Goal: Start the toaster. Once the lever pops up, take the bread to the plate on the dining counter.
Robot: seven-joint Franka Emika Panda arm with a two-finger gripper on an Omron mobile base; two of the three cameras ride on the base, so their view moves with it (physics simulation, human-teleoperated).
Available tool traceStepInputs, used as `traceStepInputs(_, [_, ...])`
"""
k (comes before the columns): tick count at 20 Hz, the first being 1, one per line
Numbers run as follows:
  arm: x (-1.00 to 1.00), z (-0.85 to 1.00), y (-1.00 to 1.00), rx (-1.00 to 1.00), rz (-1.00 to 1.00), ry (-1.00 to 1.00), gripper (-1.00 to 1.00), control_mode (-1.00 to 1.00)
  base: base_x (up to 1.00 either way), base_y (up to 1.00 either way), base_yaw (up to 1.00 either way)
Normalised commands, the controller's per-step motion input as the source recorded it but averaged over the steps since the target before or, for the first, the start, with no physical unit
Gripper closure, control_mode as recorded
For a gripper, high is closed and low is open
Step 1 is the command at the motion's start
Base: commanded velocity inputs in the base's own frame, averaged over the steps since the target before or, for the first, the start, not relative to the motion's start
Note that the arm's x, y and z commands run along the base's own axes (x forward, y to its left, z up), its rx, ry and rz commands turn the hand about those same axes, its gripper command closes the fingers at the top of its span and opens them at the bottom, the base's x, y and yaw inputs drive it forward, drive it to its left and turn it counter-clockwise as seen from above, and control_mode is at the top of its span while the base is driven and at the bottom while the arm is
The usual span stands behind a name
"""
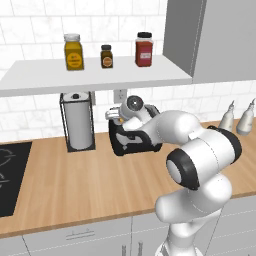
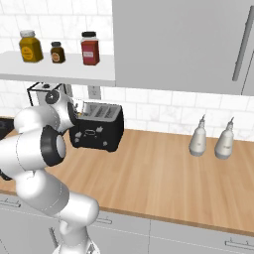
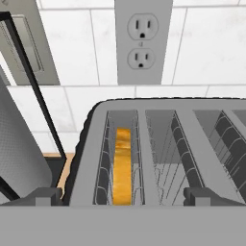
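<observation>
In the left base view the toaster [image 1: 131, 141] was seen on the worktop [image 1: 75, 185] beside a paper-towel holder [image 1: 77, 122], in the right base view against the tiled wall [image 2: 149, 106], while in the hand view the bread [image 3: 122, 166] was seen upright in the leftmost slot, the jaws spread wide and empty above it.

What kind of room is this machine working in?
A kitchen, computer-rendered by its look: a black toaster with bread in a slot stands on a wood counter against a white tiled wall, with spice jars on a shelf above.

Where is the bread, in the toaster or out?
In: the bread stands on edge, deep in the leftmost slot of the toaster.
</observation>
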Motion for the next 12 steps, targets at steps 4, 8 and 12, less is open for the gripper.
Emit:
traceStepInputs(4, [0.0,0.0,0.0,0.0,0.0,0.0,-1.0,-1.0,0.0,0.0,0.0])
traceStepInputs(8, [0.0,0.0,0.0,0.0,0.0,0.0,-1.0,-1.0,0.0,0.0,0.0])
traceStepInputs(12, [0.0,0.0,0.0,0.0,0.0,0.0,-1.0,-1.0,0.0,0.0,0.0])
